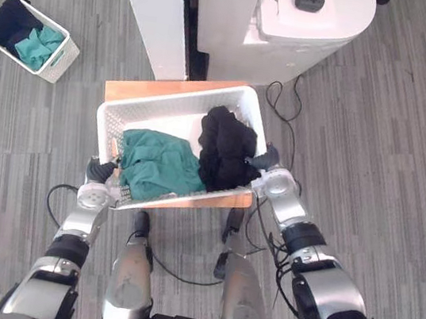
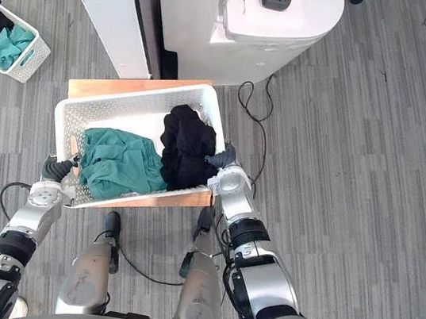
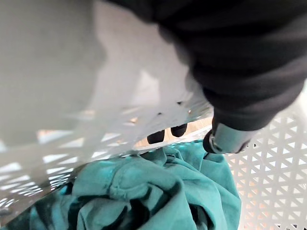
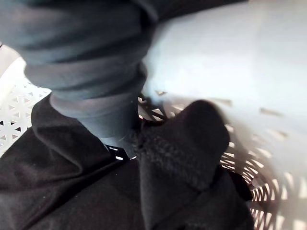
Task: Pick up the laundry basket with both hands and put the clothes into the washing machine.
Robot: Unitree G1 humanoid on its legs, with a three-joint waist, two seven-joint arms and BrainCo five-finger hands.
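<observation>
Basket on desk, in front of washer, not yet lifted. Holds teal clothes and black clothes.

Left hand at left near corner: thumb inside, fingers outside, clamped on wall. Right hand at right near corner; grip hidden by black clothes, cannot tell.

Judgement: plastic mesh stiff but likely to flex; load light and soft, may shift. Best held by rim at both ends, kept level.
</observation>
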